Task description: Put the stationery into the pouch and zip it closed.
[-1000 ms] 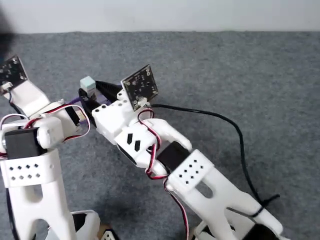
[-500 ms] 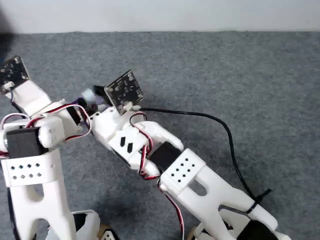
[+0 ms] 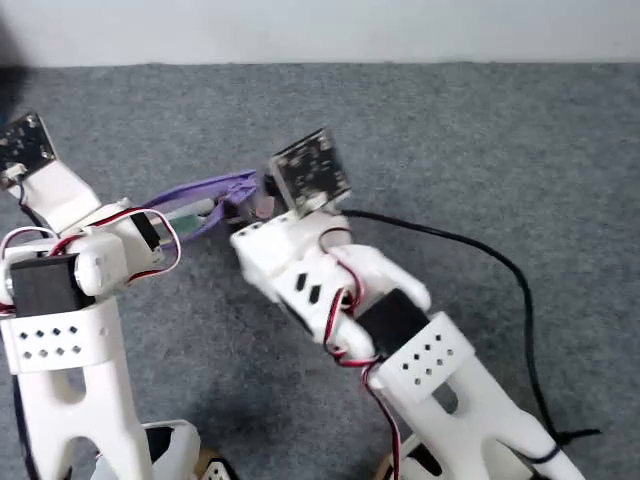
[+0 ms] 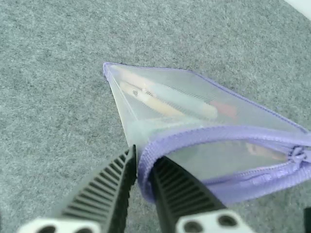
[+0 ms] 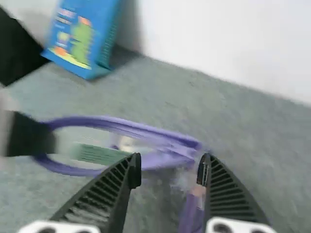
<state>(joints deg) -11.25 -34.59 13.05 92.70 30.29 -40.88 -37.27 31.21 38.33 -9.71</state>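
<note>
A grey, felt-like fabric mat (image 3: 540,150) covers the table up to a plain white wall (image 3: 350,30). A blue rectangular cardboard box (image 5: 85,36) (green and orange print on its face) stands against that wall, beside a black shape (image 5: 14,53) too blurred to identify.

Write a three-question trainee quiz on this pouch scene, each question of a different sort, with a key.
1. True or false: the left gripper is shut on the purple edge of the pouch.
2. Where is the stationery? A) scattered beside the pouch; B) inside the pouch, seen through its clear wall; C) stacked on top of the pouch.
3. Fill in: the right gripper has its jaws ___, with the far end of the pouch between them.

Key: 1 true; 2 B; 3 open.
</note>
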